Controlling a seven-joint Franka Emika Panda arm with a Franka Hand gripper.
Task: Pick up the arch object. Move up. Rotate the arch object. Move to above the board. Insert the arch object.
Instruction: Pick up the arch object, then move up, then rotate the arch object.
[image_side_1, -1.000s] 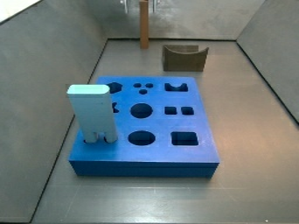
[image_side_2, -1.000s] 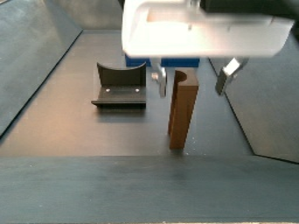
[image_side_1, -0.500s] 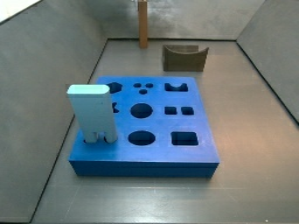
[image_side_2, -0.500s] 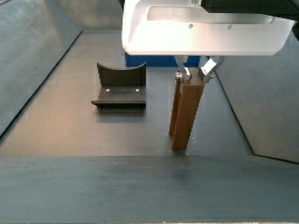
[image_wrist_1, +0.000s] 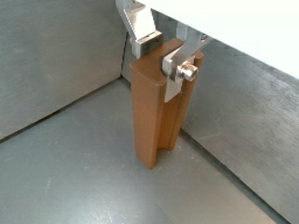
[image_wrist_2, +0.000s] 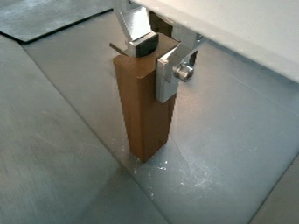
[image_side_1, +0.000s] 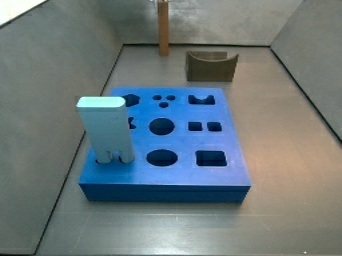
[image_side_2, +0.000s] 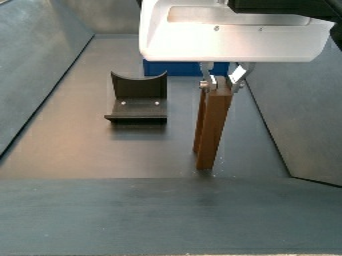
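Gripper (image_side_2: 222, 79) clamped on top of arch object (image_side_2: 210, 125), upright on floor by far wall; base prob. touching. Board (image_side_1: 167, 140) w/ blue post (image_side_1: 103, 128) well apart.

The scene is enclosed by plain grey walls (image_side_1: 74, 60) that slope outward from a flat grey floor (image_side_1: 287, 120) — a matte, faintly scuffed surface. A seam where wall meets floor is seen in both wrist views. Soft, even light is cast throughout — no hard shadows are seen.
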